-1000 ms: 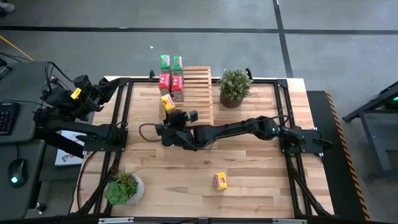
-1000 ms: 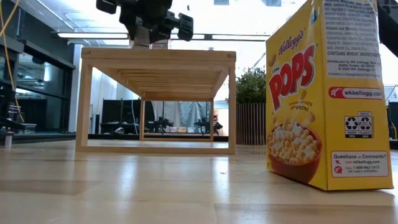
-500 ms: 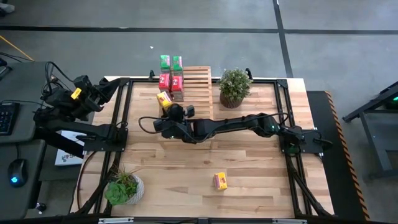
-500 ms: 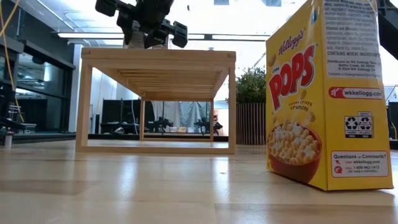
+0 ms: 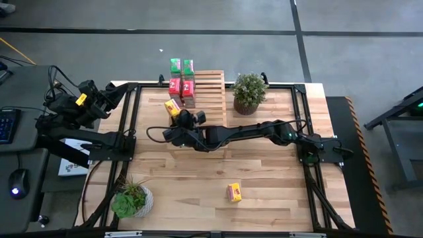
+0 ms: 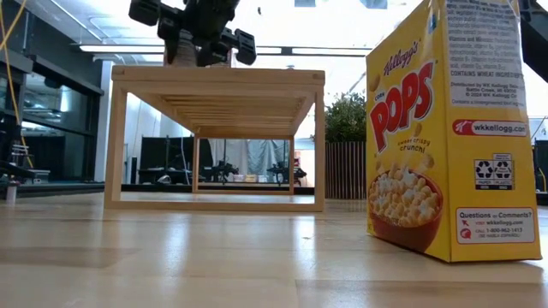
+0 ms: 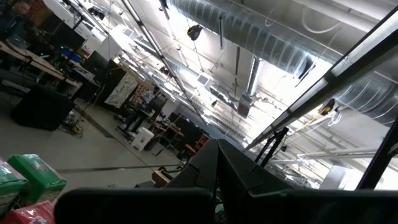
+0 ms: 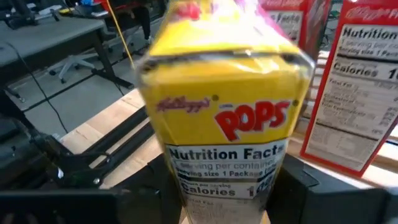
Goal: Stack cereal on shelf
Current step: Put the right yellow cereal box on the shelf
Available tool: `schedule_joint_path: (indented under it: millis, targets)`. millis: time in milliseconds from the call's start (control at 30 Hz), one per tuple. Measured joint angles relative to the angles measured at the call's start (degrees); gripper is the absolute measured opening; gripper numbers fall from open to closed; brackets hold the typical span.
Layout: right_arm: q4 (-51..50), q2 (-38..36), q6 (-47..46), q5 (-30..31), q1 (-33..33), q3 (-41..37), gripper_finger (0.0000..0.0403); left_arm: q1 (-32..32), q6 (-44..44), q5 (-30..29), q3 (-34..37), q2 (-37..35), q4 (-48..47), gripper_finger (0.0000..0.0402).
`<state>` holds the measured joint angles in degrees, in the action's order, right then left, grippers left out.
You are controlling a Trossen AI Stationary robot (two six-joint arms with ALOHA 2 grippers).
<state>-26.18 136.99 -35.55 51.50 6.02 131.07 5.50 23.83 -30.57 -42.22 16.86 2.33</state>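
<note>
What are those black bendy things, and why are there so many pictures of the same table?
Those are two robot arms with pinching fingers. Four cameras watch at once. One looks straight down: the right gripper reaches across the table and holds a yellow Pops box at the edge of the wooden shelf. Green and red cereal boxes already stand on the shelf. A camera on that arm's wrist sees the held box up close. A camera low on the table sees the shelf from the side, with a second yellow box right in front of it. The left gripper waits off to the side, fingers shut. Two potted plants sit on the table too.
</note>
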Motion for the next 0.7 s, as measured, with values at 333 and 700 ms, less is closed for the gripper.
schedule_joint_path:
  millis: [333,700]
  targets:
    - [-3.56,-0.23,0.47,-2.64,0.08,0.94,0.0242,0.02,-0.02,-0.02,0.02,0.00,-1.27,0.0000]
    - [-15.04,-3.35,-0.46,-4.11,0.65,0.96,0.0246,0.02,-0.55,-0.02,0.02,0.00,-1.29,0.0000]
